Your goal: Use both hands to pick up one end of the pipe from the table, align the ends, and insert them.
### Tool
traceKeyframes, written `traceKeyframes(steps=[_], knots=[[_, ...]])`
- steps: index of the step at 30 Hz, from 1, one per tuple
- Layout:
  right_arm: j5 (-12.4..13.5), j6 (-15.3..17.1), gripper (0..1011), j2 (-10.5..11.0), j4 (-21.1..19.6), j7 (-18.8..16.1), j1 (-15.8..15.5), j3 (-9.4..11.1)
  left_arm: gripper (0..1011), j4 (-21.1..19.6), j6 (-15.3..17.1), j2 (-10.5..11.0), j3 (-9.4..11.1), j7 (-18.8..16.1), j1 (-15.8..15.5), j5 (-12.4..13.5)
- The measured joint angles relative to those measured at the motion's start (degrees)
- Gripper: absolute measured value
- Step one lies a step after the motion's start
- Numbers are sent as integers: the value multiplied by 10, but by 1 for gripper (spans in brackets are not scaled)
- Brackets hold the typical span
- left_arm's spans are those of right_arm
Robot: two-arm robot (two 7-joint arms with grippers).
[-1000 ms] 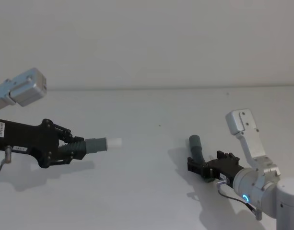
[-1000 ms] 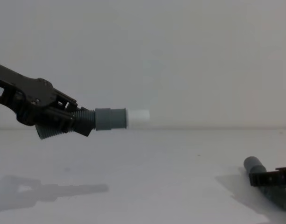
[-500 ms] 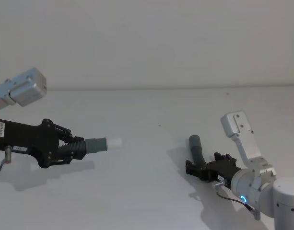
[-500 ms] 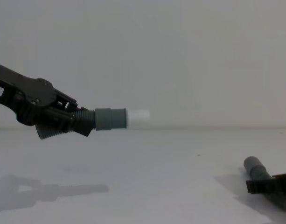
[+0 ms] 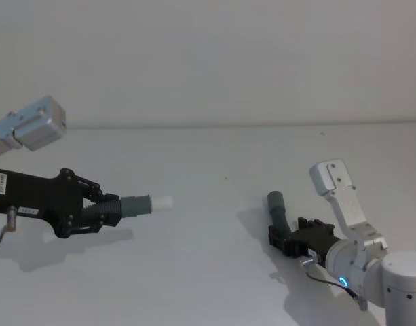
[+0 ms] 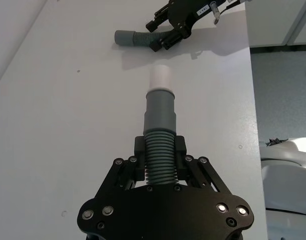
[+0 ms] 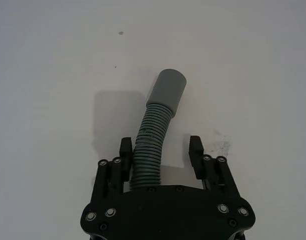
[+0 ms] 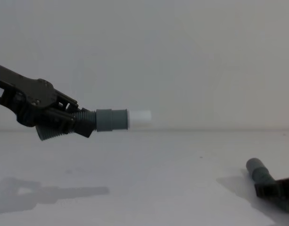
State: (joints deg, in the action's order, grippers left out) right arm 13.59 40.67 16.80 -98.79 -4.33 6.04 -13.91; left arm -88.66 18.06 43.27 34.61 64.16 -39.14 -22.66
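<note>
Grey bendy hose [image 7: 152,127] flat on the white table [image 5: 194,285], close in on the right. Right pincer [image 7: 160,144] spread wide either side of it, maybe just touching on one side. Farther left, left pincer [image 6: 160,146] clenched on the other hose [image 6: 159,112], up off the table, white tip [image 6: 161,77] pointing right.

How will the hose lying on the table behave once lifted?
Probably bendy: the lying hose is corrugated and already curved, so its cuff may sag. Being round, it might roll on the table if the open right gripper straddling it nudges it.
</note>
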Motion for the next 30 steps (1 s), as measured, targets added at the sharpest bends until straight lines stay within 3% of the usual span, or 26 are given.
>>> traceKeyframes(steps=[6,8,15,22,30], knots=[[-4,-1,555,-1,3,0,2,-1,302,0,0,0,0,0,0,0],[-6,-2,447,-1,4,-1,2,-1,302,0,0,0,0,0,0,0],[-11,-6,258,-1,7,-5,3,-1,302,0,0,0,0,0,0,0],[-16,-20,242,0,9,-11,3,-2,302,0,0,0,0,0,0,0],[-22,-67,235,11,8,-30,1,-3,302,0,0,0,0,0,0,0]])
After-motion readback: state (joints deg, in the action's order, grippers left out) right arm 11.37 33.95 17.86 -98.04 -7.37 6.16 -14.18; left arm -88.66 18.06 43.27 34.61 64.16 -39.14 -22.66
